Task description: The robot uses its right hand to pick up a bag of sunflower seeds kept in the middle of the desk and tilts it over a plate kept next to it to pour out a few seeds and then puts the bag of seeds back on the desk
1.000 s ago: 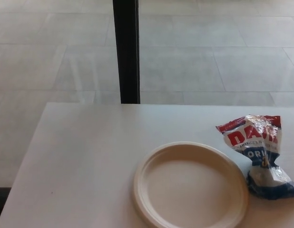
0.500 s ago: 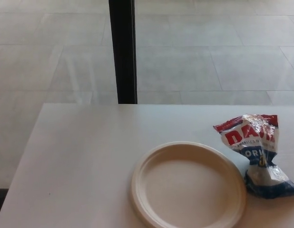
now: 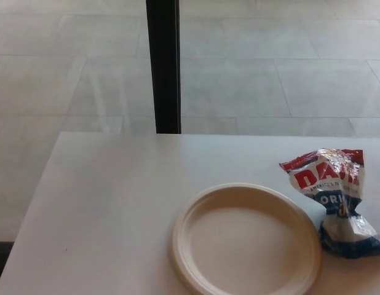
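The crinkled foil bag of sunflower seeds (image 3: 333, 200) is red on top with red lettering on white, blue below, with silvery glints. Beside the bag, the round cream paper plate (image 3: 246, 241) is plain on the white worktop (image 3: 116, 209). Beyond the worktop, pale grey floor tiles (image 3: 270, 74) flank a black vertical post (image 3: 163, 64).

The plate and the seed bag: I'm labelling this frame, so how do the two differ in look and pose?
The plate is plain cream, while the seed bag is printed red, white and blue. The plate is round, smooth and lies flat; the bag is crumpled, shiny and lies on the desk, pinched in the middle. The plate holds no seeds; what is in the bag cannot be seen. Both rest on the white desk, side by side, untouched.
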Controlling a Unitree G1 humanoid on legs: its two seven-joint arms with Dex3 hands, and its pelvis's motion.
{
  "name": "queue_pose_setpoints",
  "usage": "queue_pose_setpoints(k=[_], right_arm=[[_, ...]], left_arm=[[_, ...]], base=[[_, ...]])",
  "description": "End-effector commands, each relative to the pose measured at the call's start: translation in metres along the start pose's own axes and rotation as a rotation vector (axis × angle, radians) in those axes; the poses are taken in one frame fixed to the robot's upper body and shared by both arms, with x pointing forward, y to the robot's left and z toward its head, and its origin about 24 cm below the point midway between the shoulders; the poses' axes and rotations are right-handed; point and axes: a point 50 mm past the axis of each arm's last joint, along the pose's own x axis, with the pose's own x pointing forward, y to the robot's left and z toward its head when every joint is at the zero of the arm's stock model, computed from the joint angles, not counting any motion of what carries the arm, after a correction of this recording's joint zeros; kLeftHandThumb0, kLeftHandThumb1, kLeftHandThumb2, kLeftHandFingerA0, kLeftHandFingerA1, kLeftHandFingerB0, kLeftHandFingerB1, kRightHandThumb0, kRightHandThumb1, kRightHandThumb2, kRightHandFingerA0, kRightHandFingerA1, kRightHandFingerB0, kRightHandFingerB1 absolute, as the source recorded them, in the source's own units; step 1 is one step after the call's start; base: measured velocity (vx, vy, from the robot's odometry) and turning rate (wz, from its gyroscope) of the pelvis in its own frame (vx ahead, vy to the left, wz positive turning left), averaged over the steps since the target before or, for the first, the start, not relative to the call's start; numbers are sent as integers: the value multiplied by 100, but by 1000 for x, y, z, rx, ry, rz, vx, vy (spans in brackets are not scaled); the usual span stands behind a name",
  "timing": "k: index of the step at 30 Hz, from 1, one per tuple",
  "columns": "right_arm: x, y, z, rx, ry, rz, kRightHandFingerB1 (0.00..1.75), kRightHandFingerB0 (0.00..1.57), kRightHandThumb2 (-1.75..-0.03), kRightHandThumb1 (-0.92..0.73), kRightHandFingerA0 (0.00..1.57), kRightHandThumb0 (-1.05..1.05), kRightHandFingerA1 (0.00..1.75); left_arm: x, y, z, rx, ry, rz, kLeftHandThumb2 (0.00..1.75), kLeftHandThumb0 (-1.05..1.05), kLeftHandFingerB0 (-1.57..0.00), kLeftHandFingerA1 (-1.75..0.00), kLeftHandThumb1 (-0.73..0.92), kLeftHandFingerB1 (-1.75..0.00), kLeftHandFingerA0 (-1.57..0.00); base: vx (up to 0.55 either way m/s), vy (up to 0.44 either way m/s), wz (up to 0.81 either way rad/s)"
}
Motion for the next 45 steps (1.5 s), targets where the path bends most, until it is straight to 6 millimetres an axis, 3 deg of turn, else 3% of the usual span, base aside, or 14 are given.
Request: queue_pose_setpoints(k=[1,15,18,20,21,22,26,27,28,31,32,39,43,45], right_arm=[[1,10,-12,-27,105,17,15,0,-110,-61,0,-105,14],[16,40,-12,-137,195,51,38,16,-102,-64,5,-100,20],[17,53,-12,-133,196,70,31,20,-62,-73,0,-94,40],[17,57,-13,-151,199,77,31,20,-62,-74,0,-97,41],[14,73,-18,-176,197,121,43,16,-101,-64,3,-100,31],[13,77,-19,-183,200,131,45,16,-100,-61,7,-94,37],[9,90,-23,-193,206,164,33,25,-62,-73,3,-90,48],[7,95,-23,-192,205,173,45,19,-100,-63,4,-99,38],[7,97,-23,-189,204,177,32,24,-63,-73,1,-89,46],[7,100,-21,-182,203,185,33,23,-64,-74,0,-90,47],[7,101,-20,-192,202,186,48,21,-101,-61,0,-92,40],[6,105,-15,-244,202,198,46,19,-103,-65,3,-97,43],[8,107,-13,-242,207,191,34,25,-64,-78,3,-92,50],[12,110,-10,-243,195,181,46,19,-103,-62,4,-92,52]], left_arm=[[0,2,1,5,-11,14,61,-76,-36,-55,68,-35,-42],[0,1,3,54,-7,7,62,-75,-37,-55,70,-36,-44],[0,1,4,49,-19,5,61,-77,-37,-57,70,-37,-45],[0,1,4,50,-21,5,96,-78,-30,-64,53,-49,-43],[0,1,4,28,-18,5,95,-76,-30,-64,53,-49,-42],[1,1,4,23,-14,2,61,-76,-35,-58,68,-38,-45],[1,0,4,58,-13,-3,62,-78,-34,-57,71,-37,-44],[1,0,3,60,-5,0,62,-78,-34,-56,70,-37,-44],[0,1,3,56,-5,1,62,-78,-34,-56,70,-37,-44],[0,1,2,69,-2,11,62,-77,-35,-55,71,-36,-46],[0,1,2,67,-3,8,62,-78,-34,-56,71,-36,-45],[0,3,1,71,-1,13,63,-83,-33,-57,74,-36,-45],[0,2,2,72,-5,13,63,-85,-35,-58,76,-38,-44],[0,2,1,86,-5,12,64,-87,-33,-57,78,-38,-42]], base=[[0,0,0],[0,0,0],[0,0,0],[0,0,0],[0,0,0],[0,0,0],[0,0,0],[0,0,0],[0,0,0],[0,0,0],[0,0,0],[0,0,0],[0,0,0],[0,0,0]])
